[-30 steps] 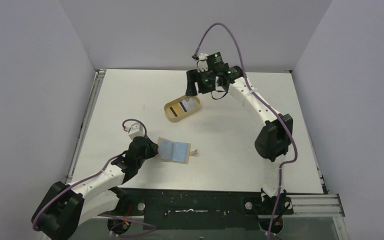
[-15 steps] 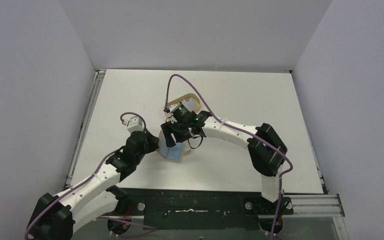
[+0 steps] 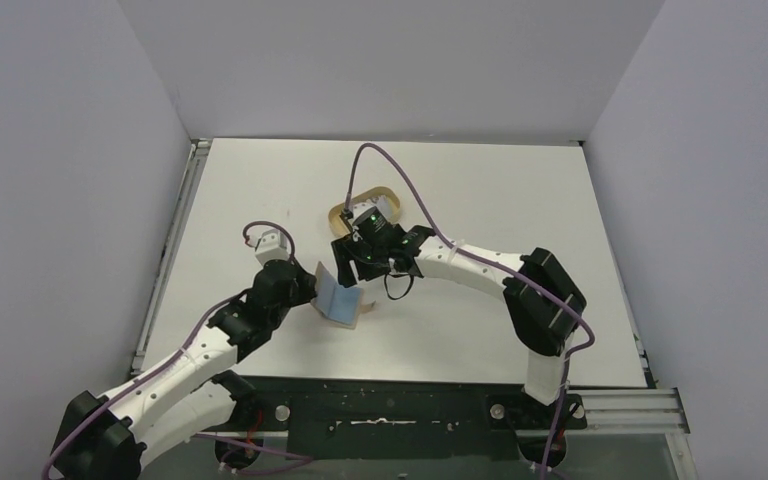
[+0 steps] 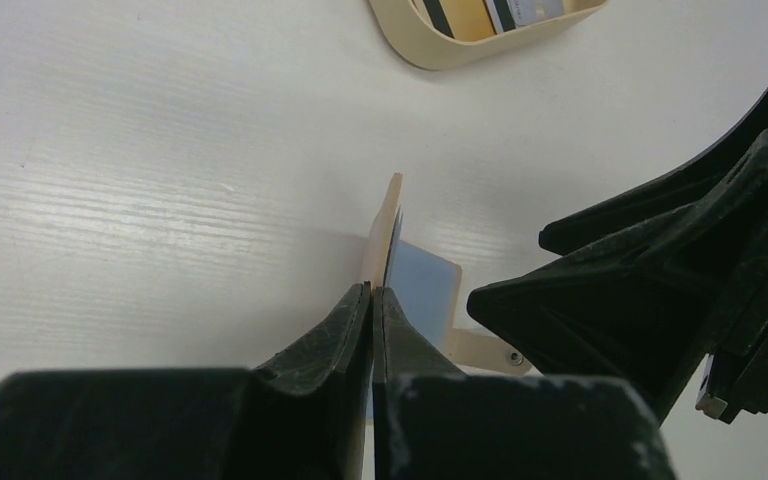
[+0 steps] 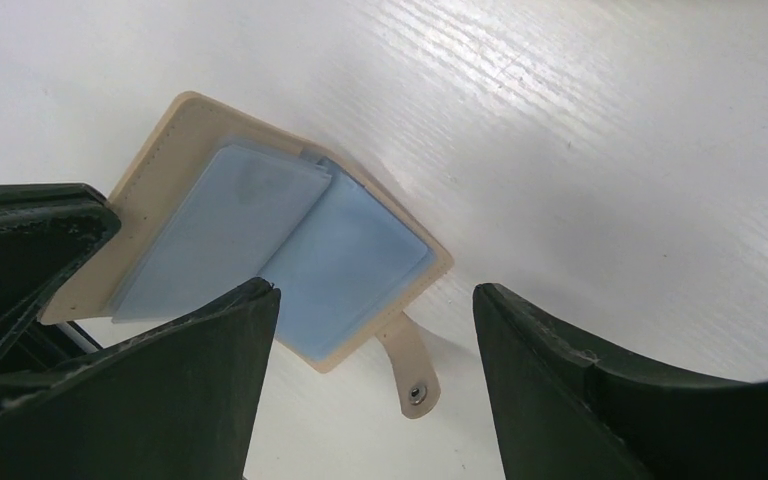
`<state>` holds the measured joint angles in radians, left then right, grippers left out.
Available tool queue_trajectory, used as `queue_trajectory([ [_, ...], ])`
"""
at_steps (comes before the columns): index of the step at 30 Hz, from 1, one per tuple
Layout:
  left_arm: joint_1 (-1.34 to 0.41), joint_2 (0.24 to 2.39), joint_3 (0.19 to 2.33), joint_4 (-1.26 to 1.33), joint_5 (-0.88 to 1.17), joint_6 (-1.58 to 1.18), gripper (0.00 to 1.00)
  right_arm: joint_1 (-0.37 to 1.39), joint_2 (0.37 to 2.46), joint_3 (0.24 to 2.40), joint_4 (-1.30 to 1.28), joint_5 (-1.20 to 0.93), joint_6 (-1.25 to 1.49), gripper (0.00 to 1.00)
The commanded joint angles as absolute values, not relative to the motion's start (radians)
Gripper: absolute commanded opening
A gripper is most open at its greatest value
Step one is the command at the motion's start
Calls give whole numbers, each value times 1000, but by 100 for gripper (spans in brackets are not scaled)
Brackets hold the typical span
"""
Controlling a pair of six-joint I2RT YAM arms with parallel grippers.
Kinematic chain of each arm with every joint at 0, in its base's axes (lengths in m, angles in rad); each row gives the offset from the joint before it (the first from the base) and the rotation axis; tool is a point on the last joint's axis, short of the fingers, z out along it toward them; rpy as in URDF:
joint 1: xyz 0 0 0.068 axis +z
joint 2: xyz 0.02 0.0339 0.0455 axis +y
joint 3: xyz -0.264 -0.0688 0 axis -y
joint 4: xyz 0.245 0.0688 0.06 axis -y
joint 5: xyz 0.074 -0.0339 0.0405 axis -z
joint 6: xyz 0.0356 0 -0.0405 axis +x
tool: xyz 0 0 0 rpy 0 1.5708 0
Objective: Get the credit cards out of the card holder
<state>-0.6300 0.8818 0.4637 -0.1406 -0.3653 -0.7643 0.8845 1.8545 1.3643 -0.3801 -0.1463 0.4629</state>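
Observation:
The card holder (image 5: 290,240) lies open on the table, tan outside, light blue sleeves inside, its snap tab (image 5: 410,370) pointing to the right. My left gripper (image 4: 373,290) is shut on the edge of its left cover, which it holds tilted up off the table (image 3: 325,285). My right gripper (image 5: 375,290) hovers open just above the holder's right half, nothing between its fingers. Two credit cards (image 4: 480,12) with a black stripe lie in the oval tray. I cannot tell whether the blue sleeves hold cards.
The oval tan wooden tray (image 4: 410,40) stands beyond the holder; in the top view the tray (image 3: 345,210) is partly hidden behind my right arm. The two grippers are very close together over the holder.
My right arm has swung from the tray down to just above the card holder, opening a little wider. My left gripper has raised the holder's left cover from flat to tilted up.

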Motion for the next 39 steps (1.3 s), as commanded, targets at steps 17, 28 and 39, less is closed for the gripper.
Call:
queue_trajectory([
  [17,-662,979,404,-49,-439,-795,0,953,1996,1523,-365,-207,425,78],
  [28,-660,966,393,-45,-439,-801,0,969,2053,1534,-379,-182,430,78],
  [39,-657,942,384,-55,-442,-805,0,975,1999,1451,-254,-167,452,79],
])
